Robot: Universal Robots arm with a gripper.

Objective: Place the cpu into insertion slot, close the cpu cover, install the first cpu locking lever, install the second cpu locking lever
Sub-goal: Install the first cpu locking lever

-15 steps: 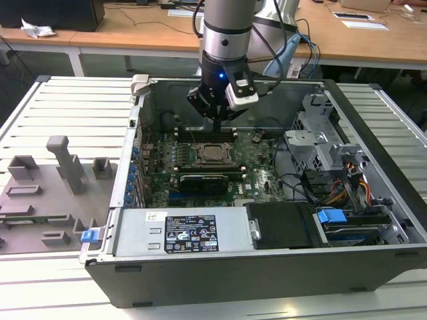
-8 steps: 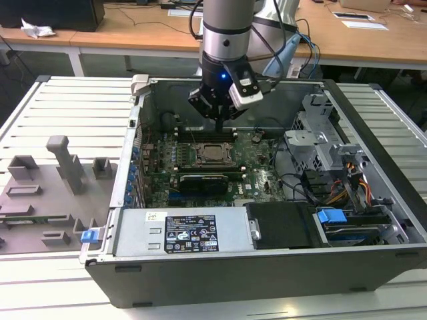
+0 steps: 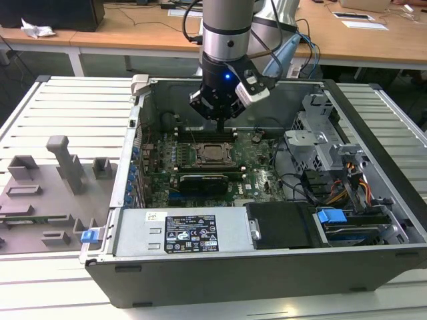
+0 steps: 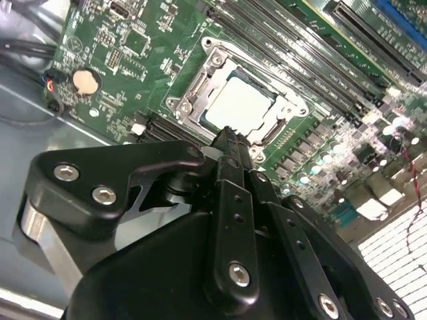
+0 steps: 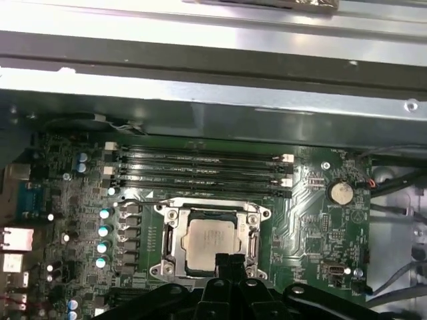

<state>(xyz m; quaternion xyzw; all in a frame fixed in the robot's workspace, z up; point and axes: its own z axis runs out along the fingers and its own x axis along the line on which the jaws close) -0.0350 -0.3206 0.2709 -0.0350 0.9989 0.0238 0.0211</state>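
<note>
The cpu (image 5: 210, 241) lies flat in the insertion slot (image 5: 261, 215) on the green board, its silvery top showing through the window of the cpu cover (image 5: 175, 243), which lies down around it. In the exterior view the cpu (image 3: 213, 152) is just below my gripper (image 3: 221, 123), which hangs a little above the board at the socket's far edge. Both wrist views show the black fingers (image 5: 223, 267) pressed together with nothing between them, their tips over the edge of the cover (image 4: 200, 93) beside the cpu (image 4: 240, 105). My gripper (image 4: 230, 141) is shut.
Long black memory slots (image 5: 200, 167) run beside the socket. The open computer case (image 3: 373, 143) walls the board in, with a drive cage and cables at the exterior view's right and a power supply (image 3: 180, 233) at the front. A grey fixture tray (image 3: 47, 190) lies outside at the exterior view's left.
</note>
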